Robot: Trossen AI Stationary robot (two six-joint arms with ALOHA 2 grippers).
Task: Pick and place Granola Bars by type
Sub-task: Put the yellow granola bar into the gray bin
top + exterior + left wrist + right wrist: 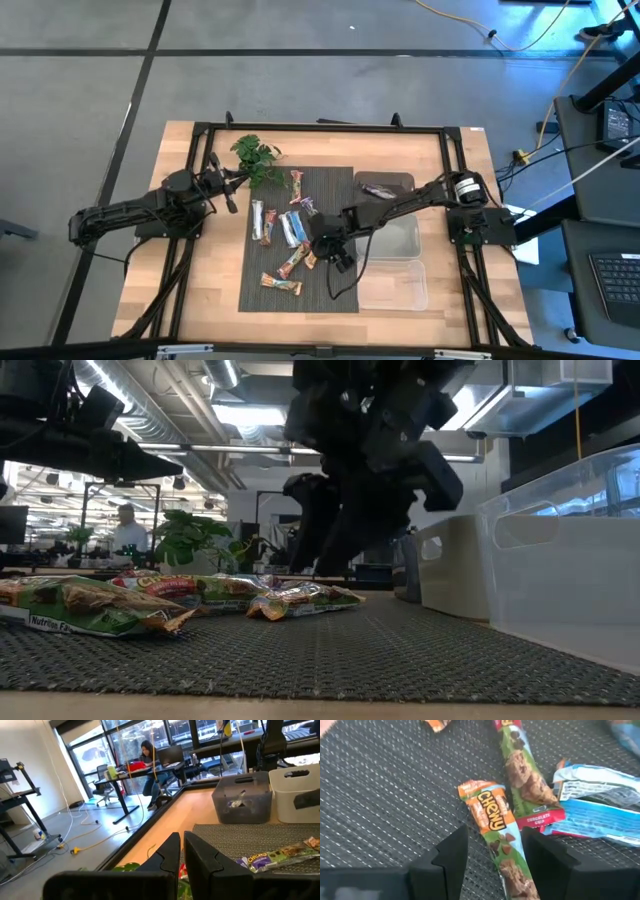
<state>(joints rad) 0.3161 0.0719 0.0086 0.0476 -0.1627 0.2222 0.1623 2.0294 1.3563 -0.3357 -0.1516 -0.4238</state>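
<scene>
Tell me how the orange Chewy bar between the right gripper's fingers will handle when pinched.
The orange Chewy bar lies flat on the ribbed mat, so it probably won't roll. Its glossy wrapper looks slippery and may crinkle. Being slim, it is likely light; the open right gripper straddles it, though the neighbouring chocolate chip bar might get nudged.

The right end effector hangs over Granola Bars scattered on a dark mat.

Granola Bars lie scattered on the mat at desk centre; plant sprig behind-left; three bins along the mat's right.
</scene>
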